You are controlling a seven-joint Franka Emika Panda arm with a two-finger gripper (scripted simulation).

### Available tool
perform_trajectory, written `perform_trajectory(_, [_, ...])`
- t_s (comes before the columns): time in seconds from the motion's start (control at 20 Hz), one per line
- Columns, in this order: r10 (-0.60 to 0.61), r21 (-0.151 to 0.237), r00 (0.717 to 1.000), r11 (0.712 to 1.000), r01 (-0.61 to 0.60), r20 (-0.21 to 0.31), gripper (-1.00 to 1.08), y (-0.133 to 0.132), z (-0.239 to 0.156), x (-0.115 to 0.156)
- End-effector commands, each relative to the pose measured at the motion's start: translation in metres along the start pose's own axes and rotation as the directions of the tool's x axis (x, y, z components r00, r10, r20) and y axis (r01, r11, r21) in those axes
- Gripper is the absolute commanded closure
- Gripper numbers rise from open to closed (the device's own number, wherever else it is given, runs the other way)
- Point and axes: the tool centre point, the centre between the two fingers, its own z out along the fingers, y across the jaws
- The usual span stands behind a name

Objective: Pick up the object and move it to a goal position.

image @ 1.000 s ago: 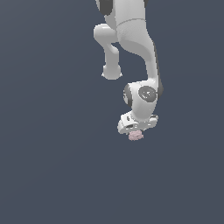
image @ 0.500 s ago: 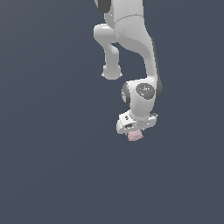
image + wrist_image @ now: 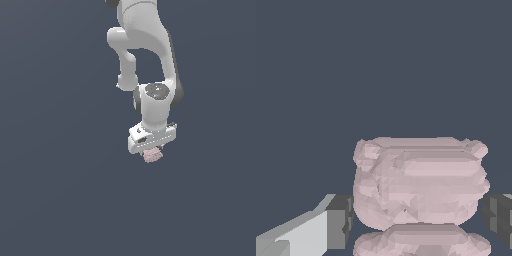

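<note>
Gripper (image 3: 152, 150) fingers (image 3: 338, 222) closed against the object (image 3: 418, 182), apparently holding it; lumpy ridged sides could slip mid-transfer.

The white arm (image 3: 150, 55) descends from the upper edge of the frame against a uniform dark grey-blue background (image 3: 55, 150). The wrist section points downward and ends in the white gripper (image 3: 151, 150). The object (image 3: 152, 155), a small pale pink lumpy item, protrudes directly below the gripper body and is narrower than it. The fingers are hidden by the gripper body, so their spacing cannot be read in this view. Contact between object and fingers cannot be confirmed.
</note>
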Motion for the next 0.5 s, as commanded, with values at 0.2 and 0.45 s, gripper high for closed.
perform_trajectory(0.2, [-0.081,0.015,0.993,0.996,0.083,-0.09,1.08,0.023,-0.04,0.018])
perform_trajectory(0.45, [-0.137,0.022,0.979,0.99,0.142,-0.154,1.08,0.038,-0.069,0.029])
